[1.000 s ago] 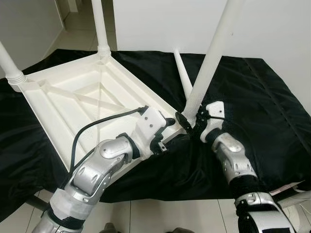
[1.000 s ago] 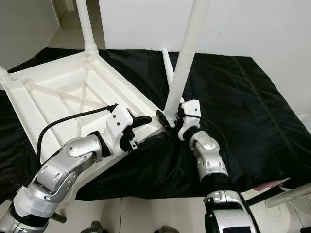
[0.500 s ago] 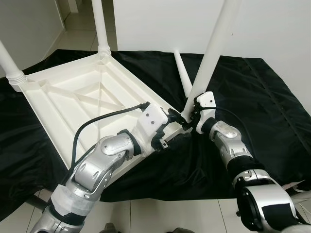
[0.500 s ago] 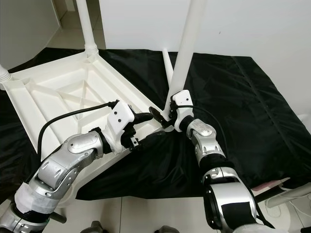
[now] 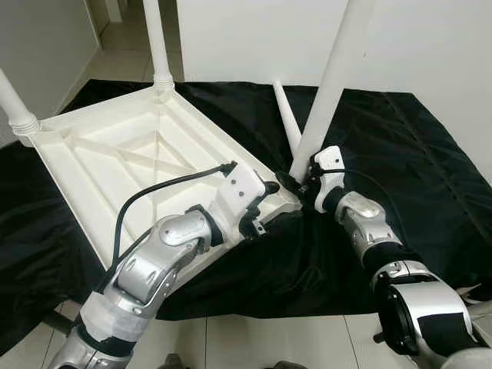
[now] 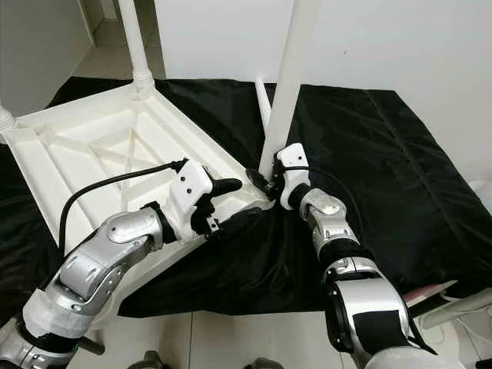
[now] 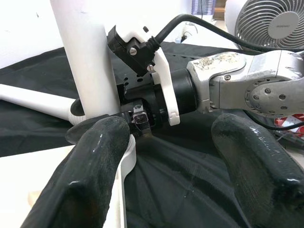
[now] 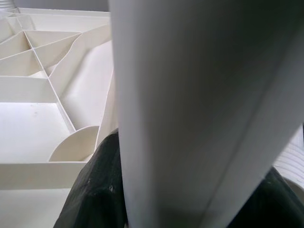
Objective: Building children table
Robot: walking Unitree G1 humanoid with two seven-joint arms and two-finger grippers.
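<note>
Tabletop [image 5: 115, 165], white plastic and turned underside up so its ribbed bracing shows, lies on a black cloth [image 5: 407, 146] with one corner toward the robot. Two white legs already stand in its sockets, one at the far corner [image 5: 156, 46] and one at the left corner [image 5: 14, 104]. A third leg [image 5: 327, 88] rises steeply from the near right corner, and the right gripper [image 5: 296, 183] is clamped around its base, black fingers [image 8: 97, 190] pressed against either side of the white tube. A fourth leg [image 5: 287, 123] lies loose on the cloth just beyond that corner. The left gripper [image 7: 161, 156] sits at the tabletop's near edge, just left of the same corner, its fingers [image 7: 95, 161] spread wide with nothing between them, one resting against the white rim. A fan [image 7: 270, 23] stands in the background of the left wrist view.
</note>
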